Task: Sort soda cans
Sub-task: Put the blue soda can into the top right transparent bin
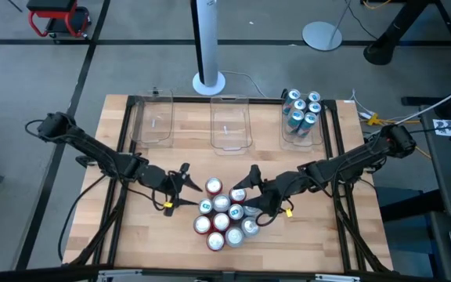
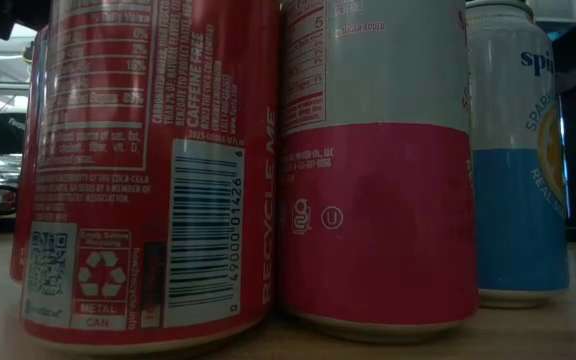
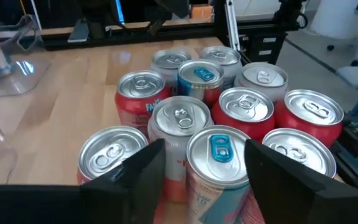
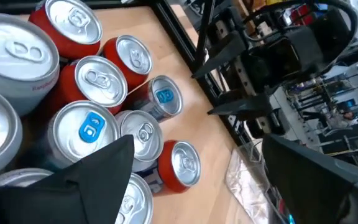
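Observation:
Several soda cans [image 1: 221, 215] stand upright in a tight cluster on the wooden table, their bodies red, silver-and-red and teal. More teal cans [image 1: 301, 110] stand in the far right clear bin. My left gripper [image 1: 190, 186] is open at the cluster's left edge. In the left wrist view, the left gripper [image 3: 204, 149] has a finger on either side of a blue-tabbed can [image 3: 219, 155]; I see no touch. My right gripper [image 1: 247, 186] is open over the cluster's far right part, and the right wrist view shows this gripper [image 4: 197, 142] spread wide with cans [image 4: 98, 81] beyond it. The low view shows only cans [image 2: 373, 170].
Three clear plastic bins line the far edge: left bin [image 1: 153, 117], middle bin [image 1: 231, 123] and the right bin [image 1: 288, 133] with the teal cans. A black frame [image 1: 122, 157] borders the table. Bare wood lies left and right of the cluster.

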Available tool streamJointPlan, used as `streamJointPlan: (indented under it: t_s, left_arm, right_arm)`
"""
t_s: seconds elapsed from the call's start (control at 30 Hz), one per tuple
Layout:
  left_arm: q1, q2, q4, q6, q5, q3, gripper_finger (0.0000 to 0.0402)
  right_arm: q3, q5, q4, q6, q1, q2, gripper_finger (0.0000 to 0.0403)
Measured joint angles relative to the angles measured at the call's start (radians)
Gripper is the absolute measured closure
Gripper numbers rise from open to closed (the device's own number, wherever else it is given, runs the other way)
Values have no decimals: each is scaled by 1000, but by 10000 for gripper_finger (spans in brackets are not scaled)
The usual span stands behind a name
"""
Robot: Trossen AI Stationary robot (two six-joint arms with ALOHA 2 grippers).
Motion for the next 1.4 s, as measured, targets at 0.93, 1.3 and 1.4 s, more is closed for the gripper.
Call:
streamJointPlan:
  t_s: [0.93, 1.3, 1.4]
  left_arm:
    - [-13, 134, -33, -103, 11, 0, 121]
    - [-12, 128, -44, -104, 10, 0, 121]
    - [-11, 128, -44, -129, 11, 0, 121]
  right_arm:
    - [0, 19, -22, -30, 0, 21, 49]
    - [0, 18, -22, -30, 0, 60, 49]
    - [0, 18, -22, -30, 0, 60, 49]
